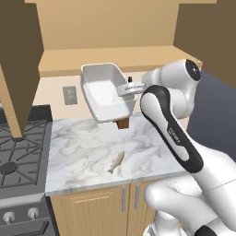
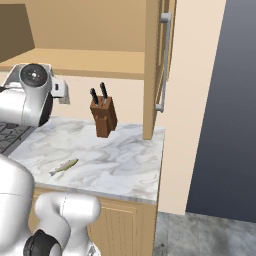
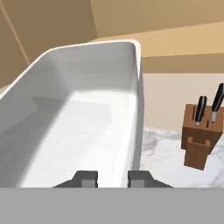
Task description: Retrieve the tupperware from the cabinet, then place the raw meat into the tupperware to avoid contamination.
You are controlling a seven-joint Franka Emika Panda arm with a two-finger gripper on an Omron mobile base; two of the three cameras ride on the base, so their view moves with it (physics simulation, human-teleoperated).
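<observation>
Left base view: end effector (image 1: 125,88) pinching the right rim of the tupperware (image 1: 105,91), tub held in the air above the bench (image 1: 83,147) | raw meat (image 1: 116,162) lying on bench | cabinet (image 1: 18,60) doors open | knife block (image 2: 103,116) beside

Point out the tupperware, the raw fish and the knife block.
tupperware (image 1: 102,94): left base view, inner floor of the tub.
raw fish (image 1: 116,162): left base view, mid-body, lying on the counter.
knife block (image 2: 103,118): right base view, front wooden face.
</observation>
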